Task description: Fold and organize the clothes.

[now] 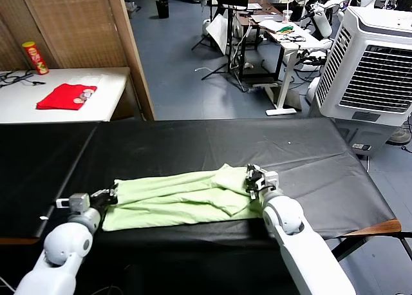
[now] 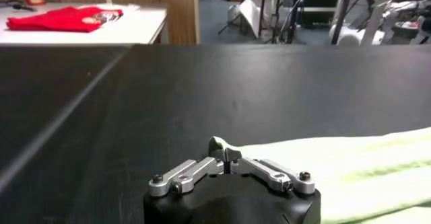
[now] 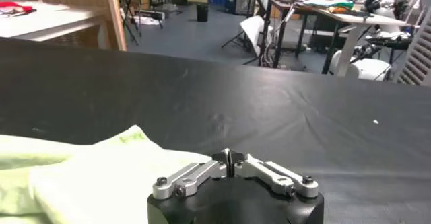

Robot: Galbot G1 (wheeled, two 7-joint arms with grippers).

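Note:
The pale lime-green T-shirt (image 1: 180, 195) lies folded into a long strip near the front edge of the black table (image 1: 193, 140). My left gripper (image 1: 111, 195) is at the strip's left end, shut on a corner of the fabric that pokes up between its fingertips in the left wrist view (image 2: 227, 157). My right gripper (image 1: 253, 179) is at the strip's right end, slightly open, with the pale fabric to the left of its tips in the right wrist view (image 3: 227, 158). The shirt also shows in the left wrist view (image 2: 363, 165) and the right wrist view (image 3: 81, 178). No pinkish patch shows.
A red garment (image 1: 64, 96) and a red can (image 1: 35, 57) lie on a white side table (image 1: 109, 82) at the back left. A white air cooler (image 1: 373, 69) stands at the back right. Black tabletop stretches behind the shirt.

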